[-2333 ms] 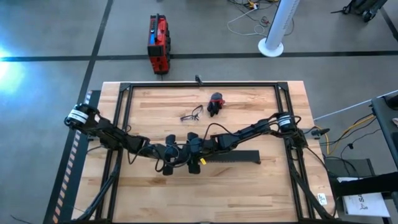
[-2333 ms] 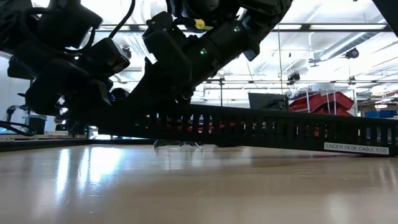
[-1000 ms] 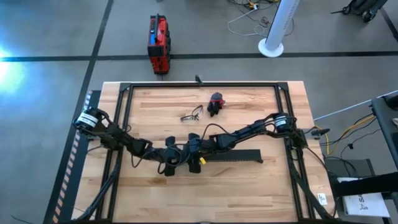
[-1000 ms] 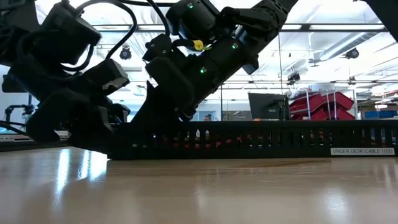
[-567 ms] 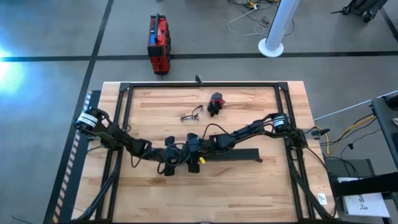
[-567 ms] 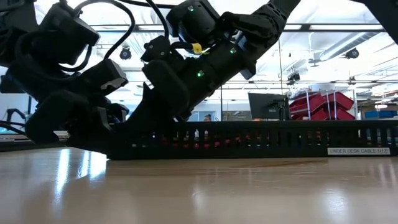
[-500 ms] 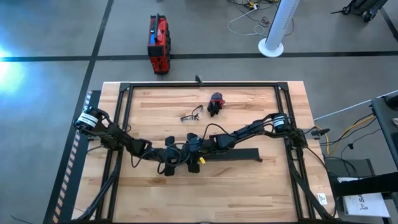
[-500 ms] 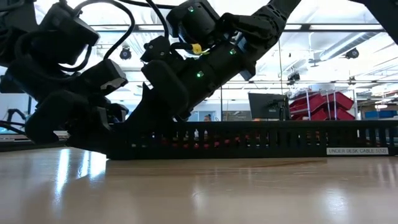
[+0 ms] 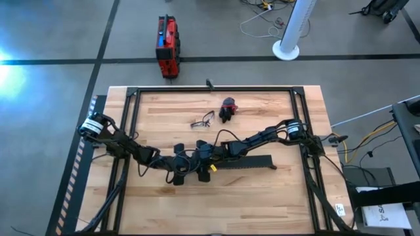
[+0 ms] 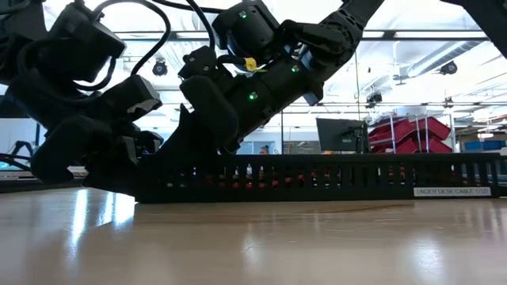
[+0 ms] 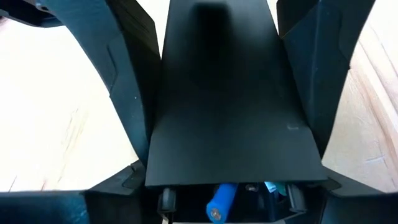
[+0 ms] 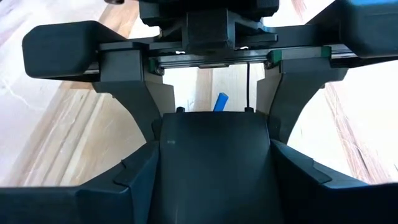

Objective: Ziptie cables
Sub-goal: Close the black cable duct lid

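Observation:
The black comb-slotted duct (image 9: 239, 163) lies flat on the table with a flat black cover on top. The cables show only as red and white glimpses through its slots (image 10: 253, 179) and as a blue cable end (image 11: 221, 203) sticking out of its left end. No ziptie can be made out. My left gripper (image 9: 182, 165) and my right gripper (image 9: 202, 162) face each other at that left end. Each is shut on the duct. My left gripper (image 11: 217, 74) has the duct's left end (image 11: 224, 124) between its two fingers (image 11: 130, 99), one on each side wall. It comes from the table's left, fingers along the duct. The end reaches far back. The duct rests on the table. My right gripper (image 12: 214, 180) straddles the same covered end (image 12: 214, 149), just right of the left gripper. One finger (image 12: 127, 177) lies on each side wall. It slants down from the table's right, pointing along the duct toward the left gripper.
A pair of safety glasses (image 9: 203, 120) and a red-and-black lump (image 9: 228, 109) lie on the far half of the table. A black frame (image 9: 210, 88) runs around the tabletop. Bare wood shows in front of the duct.
About two seconds ago the duct's left end was held up off the table and the duct sloped. It has come down and now lies level. Over the last second both grippers have stayed on that end and the duct has hardly moved.

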{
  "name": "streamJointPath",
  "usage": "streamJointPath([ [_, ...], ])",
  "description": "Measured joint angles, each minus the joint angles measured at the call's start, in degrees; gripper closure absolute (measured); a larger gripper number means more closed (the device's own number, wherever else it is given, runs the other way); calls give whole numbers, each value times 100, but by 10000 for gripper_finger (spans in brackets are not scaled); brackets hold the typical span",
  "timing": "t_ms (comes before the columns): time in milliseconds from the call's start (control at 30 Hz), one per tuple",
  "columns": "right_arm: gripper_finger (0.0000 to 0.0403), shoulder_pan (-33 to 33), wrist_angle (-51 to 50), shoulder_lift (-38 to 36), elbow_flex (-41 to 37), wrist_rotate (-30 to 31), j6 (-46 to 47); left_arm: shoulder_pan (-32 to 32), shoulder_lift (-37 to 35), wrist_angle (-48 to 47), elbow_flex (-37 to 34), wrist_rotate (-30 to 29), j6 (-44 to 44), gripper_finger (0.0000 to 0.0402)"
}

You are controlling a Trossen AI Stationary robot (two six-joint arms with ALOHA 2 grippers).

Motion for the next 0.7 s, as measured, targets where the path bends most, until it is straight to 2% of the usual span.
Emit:
streamJointPath([
  [167, 179, 0, 2, 0, 7, 2, 1, 2, -11, -1, 0, 11, 25, 186],
  [433, 188, 11, 122, 0, 11, -113, -16, 4, -11, 12, 0, 7, 47, 184],
  [567, 180, 43, 132, 24, 11, 385, -8, 9, -11, 88, -6, 28, 184, 184],
  [700, 190, 44, 129, 26, 11, 409, -20, 11, -9, 155, -11, 30, 217, 185],
])
